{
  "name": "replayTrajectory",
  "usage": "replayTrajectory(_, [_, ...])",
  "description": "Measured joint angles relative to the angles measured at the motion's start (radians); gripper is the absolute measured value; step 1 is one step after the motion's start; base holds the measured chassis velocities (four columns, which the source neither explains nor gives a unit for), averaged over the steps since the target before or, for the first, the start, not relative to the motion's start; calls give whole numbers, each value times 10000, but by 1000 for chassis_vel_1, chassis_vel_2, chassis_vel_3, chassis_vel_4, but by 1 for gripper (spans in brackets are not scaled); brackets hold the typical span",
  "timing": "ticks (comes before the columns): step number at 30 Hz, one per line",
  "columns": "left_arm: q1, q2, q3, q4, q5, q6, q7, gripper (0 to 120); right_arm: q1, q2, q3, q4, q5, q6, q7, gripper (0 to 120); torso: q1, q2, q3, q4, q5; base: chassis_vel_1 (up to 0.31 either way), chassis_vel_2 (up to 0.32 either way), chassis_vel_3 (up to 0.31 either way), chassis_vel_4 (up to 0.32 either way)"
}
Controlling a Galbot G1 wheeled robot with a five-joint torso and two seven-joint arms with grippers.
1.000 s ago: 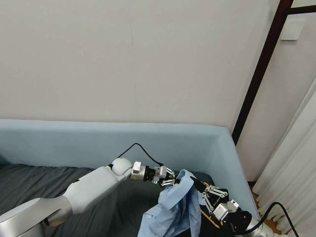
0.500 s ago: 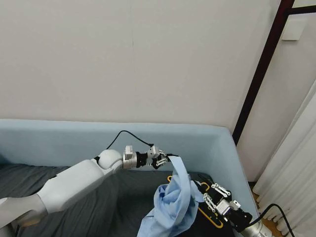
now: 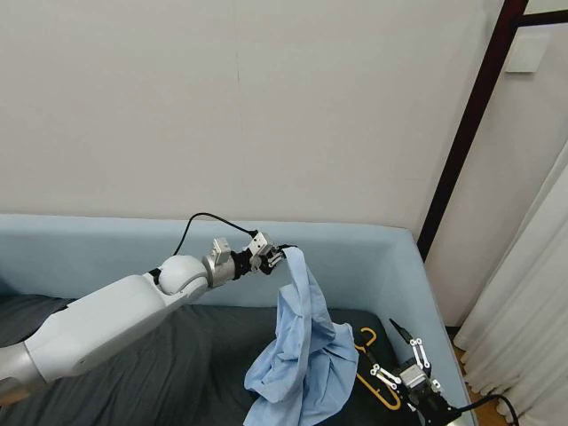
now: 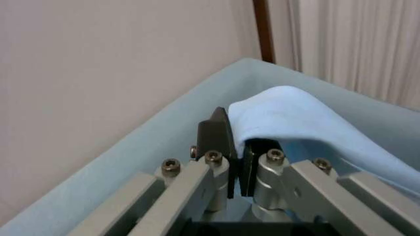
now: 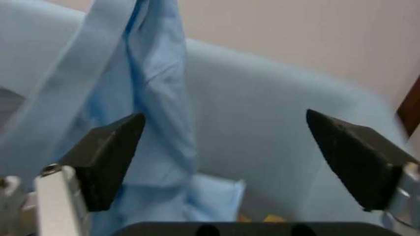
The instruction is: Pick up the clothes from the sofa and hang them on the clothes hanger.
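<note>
Left gripper (image 3: pixel 277 255), up against the sofa (image 3: pixel 106 257) backrest, right of its middle. Jaws pinched tight on a fold of the blue shirt (image 3: pixel 306 355); in the left wrist view the pads (image 4: pixel 220 137) meet with cloth (image 4: pixel 295 113) draped over them.

Shirt hangs straight down from that pinch. Its lower half is bunched on the seat near the sofa's right corner.

Likely light, thin and limp, with no stiffness to help. A single-layer pinch could slide out, so a thick fold or the collar seems the safer hold.

Yellow hanger (image 3: pixel 371 388) lies on the seat just right of the heap.

Right gripper (image 3: pixel 398 355), low in the right corner, jaws wide apart and empty; shirt (image 5: pixel 154 98) hangs ahead of it.
</note>
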Motion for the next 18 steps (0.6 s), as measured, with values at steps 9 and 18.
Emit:
replayTrajectory(9, [1189,-39,-823,-482,80,267,-967,0,-1282,758,-1975,1481,2888,-1762,966,100,0,1,-1,-2,-4,0,0,0,0])
replayTrajectory(18, [2128,271,-1197,-1235,202,275,-1121,0,180,736,-3166,418,5340,-2422,63,100,0,1,1,1,1,0,0,0,0])
